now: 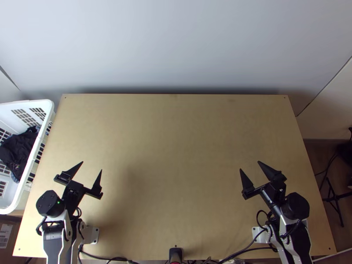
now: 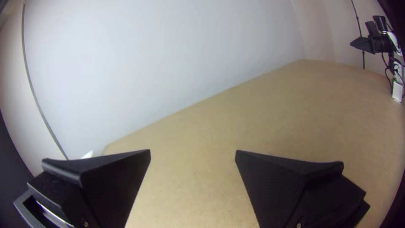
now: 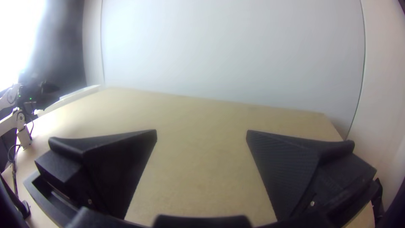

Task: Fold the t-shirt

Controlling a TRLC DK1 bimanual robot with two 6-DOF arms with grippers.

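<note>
Left gripper (image 1: 91,166), right gripper (image 1: 249,166): fingers apart. Basket (image 1: 27,104) by worktop's (image 1: 176,149) left edge has soft-looking dark cloth (image 1: 16,152); pinch its top.

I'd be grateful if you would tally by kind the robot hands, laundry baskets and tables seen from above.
Robot hands: 2 (left hand, right hand)
White laundry basket: 1
Light wooden table: 1
Total: 4

Left gripper (image 1: 92,166) angles inward, fingers spread wide; right gripper (image 1: 250,165) angles inward, fingers likewise parted
</note>
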